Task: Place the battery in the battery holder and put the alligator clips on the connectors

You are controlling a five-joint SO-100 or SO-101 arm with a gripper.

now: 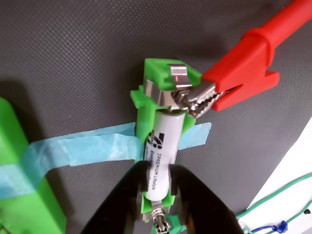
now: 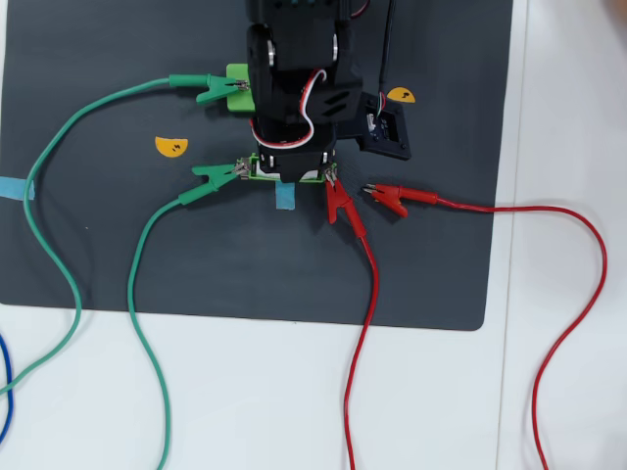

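On the dark mat point(image 1: 73, 58) I see the battery point(image 1: 163, 146) seated in the green battery holder point(image 1: 158, 73), my gripper point(image 1: 158, 183) clamped around both, a red alligator clip point(image 1: 234, 78) biting its end tab.

White table point(image 2: 549, 117), dark mat point(image 2: 98, 264)

I'm over an electronics bench, a hobby or lab setup by the look of it: a white desk point(image 2: 568, 117) under a dark mat point(image 2: 118, 255), red leads point(image 2: 367, 294) and green leads point(image 2: 147, 294) with clips snaking across it, blue tape point(image 1: 92, 148) pinning a printed green holder point(image 1: 158, 78) down, orange stickers point(image 2: 170, 147) marked with lightning bolts.
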